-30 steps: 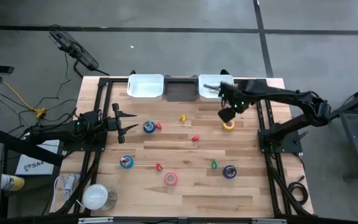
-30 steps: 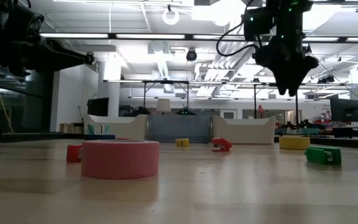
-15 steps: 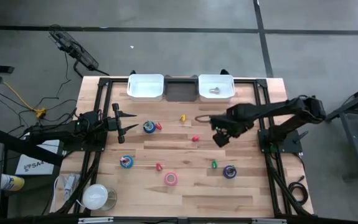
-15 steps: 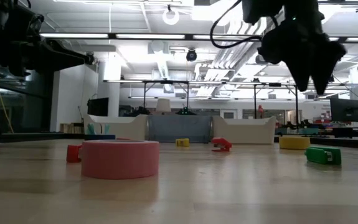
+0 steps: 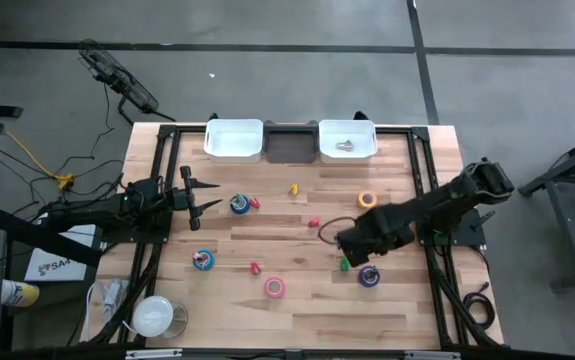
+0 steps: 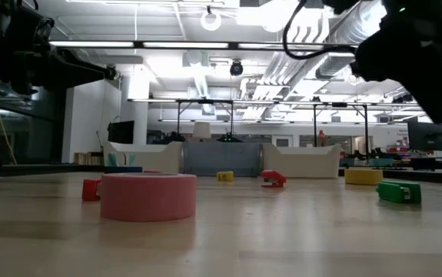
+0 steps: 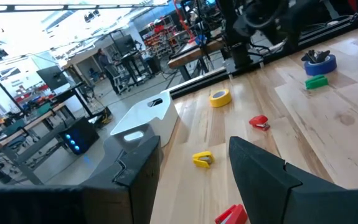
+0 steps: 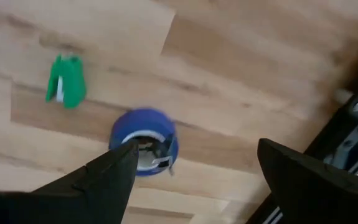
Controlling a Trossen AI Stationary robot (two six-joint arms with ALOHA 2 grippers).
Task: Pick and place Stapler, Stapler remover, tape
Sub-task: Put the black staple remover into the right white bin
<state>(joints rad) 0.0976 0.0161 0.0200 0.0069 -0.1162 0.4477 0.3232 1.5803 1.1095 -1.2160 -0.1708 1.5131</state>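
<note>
My right gripper (image 5: 359,250) hangs open, pointing down, above a purple-blue tape roll (image 8: 143,149) and a small green piece (image 8: 65,89) that lie flat on the table; it touches neither. More tape rolls lie flat: yellow (image 5: 367,200), pink (image 5: 275,288), teal (image 5: 203,260) and blue (image 5: 239,204). Small red (image 5: 314,222) and yellow (image 5: 293,189) pieces lie between them; whether these are staplers or stapler removers I cannot tell. My left gripper (image 5: 202,195) waits open and level at the table's left side.
Two white bins (image 5: 234,140) (image 5: 348,140) and a dark bin (image 5: 290,143) stand along the far edge; the right white bin holds a small metal item (image 5: 344,146). Bare wood lies along the near edge, in front of the pink roll (image 6: 148,196).
My right gripper has swung from the far right bin toward the near edge, past the yellow roll, sinking a little, and now stands over the green piece and the purple-blue roll. Its wrist has rolled and its fingers have spread wider. No object has moved.
</note>
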